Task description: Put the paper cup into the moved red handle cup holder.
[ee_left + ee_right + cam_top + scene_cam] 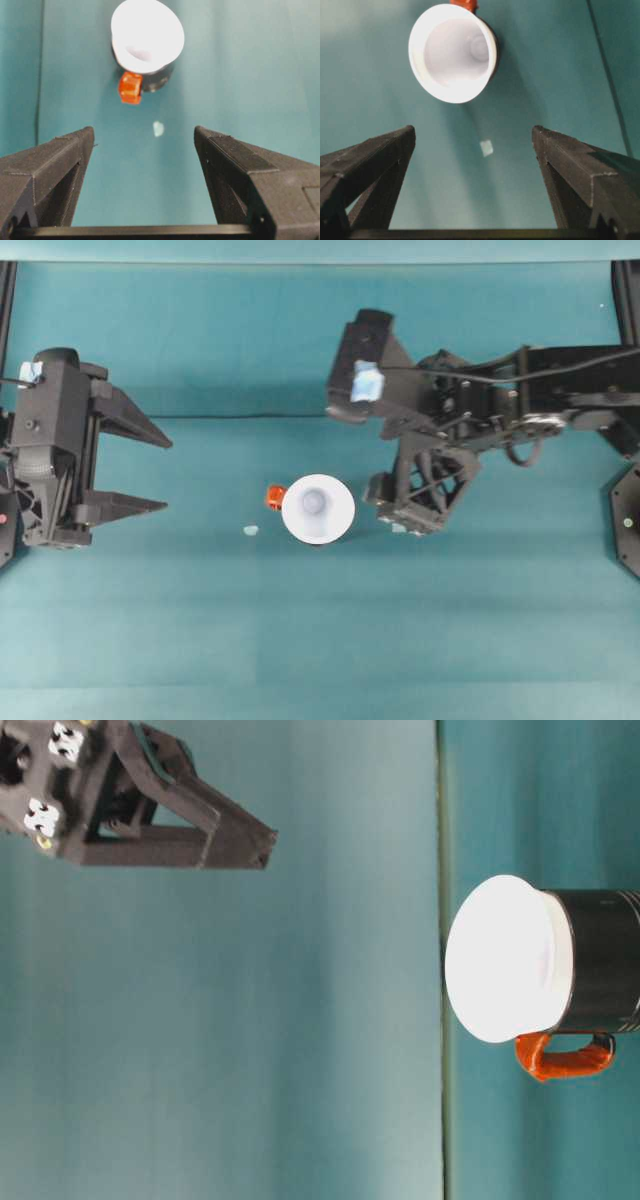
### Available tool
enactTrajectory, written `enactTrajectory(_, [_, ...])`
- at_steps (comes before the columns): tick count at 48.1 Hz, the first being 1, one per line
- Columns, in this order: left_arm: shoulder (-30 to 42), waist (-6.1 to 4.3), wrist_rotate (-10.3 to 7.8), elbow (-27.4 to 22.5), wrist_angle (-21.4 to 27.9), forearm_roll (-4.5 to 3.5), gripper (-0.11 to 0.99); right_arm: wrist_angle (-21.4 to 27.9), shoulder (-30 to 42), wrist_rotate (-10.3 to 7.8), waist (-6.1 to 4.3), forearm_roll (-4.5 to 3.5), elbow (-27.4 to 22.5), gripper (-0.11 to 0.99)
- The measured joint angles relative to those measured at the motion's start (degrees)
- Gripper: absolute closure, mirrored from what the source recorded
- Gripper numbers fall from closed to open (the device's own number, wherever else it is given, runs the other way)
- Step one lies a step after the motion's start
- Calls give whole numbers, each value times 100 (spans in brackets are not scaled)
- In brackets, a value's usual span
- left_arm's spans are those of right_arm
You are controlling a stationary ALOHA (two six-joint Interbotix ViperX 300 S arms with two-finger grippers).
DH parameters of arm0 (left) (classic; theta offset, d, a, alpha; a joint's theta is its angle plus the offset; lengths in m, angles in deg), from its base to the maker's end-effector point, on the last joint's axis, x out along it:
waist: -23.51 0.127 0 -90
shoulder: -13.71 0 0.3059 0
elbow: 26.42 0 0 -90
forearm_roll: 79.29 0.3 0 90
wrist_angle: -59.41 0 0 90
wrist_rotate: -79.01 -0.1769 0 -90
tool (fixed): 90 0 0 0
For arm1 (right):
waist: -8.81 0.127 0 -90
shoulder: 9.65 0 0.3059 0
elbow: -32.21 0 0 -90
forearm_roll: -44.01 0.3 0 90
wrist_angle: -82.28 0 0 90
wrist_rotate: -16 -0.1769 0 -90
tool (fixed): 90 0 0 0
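White paper cup [318, 508], black holder [600, 965], orange-red handle [562, 1057].

The paper cup [318, 508] is sitting upright inside the red handle cup holder [600, 972] at the middle of the table [320, 640], the handle pointing toward the left gripper [150, 468]. The right gripper [400, 512] is standing just beside the cup on the opposite side, apparently not touching it. Two small scraps [251, 530] are lying on the table, one on either side of the holder.
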Motion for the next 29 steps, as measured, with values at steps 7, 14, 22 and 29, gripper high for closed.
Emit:
enactTrajectory(7, [-9, 0, 0, 0, 0, 0, 2, -237, -193, 0, 9, -9, 229, 16])
enactTrajectory(14, [-18, -9, 0, 9, 0, -9, 2, -422, -360, 0, 9, 0, 413, 16])
enactTrajectory(22, [-18, -9, 0, 9, 9, -9, 2, -492, -510, -9, 18, 0, 510, 16])
enactTrajectory(29, [-18, -9, 0, 9, 0, -9, 2, -501, -580, 0, 26, -9, 536, 16])
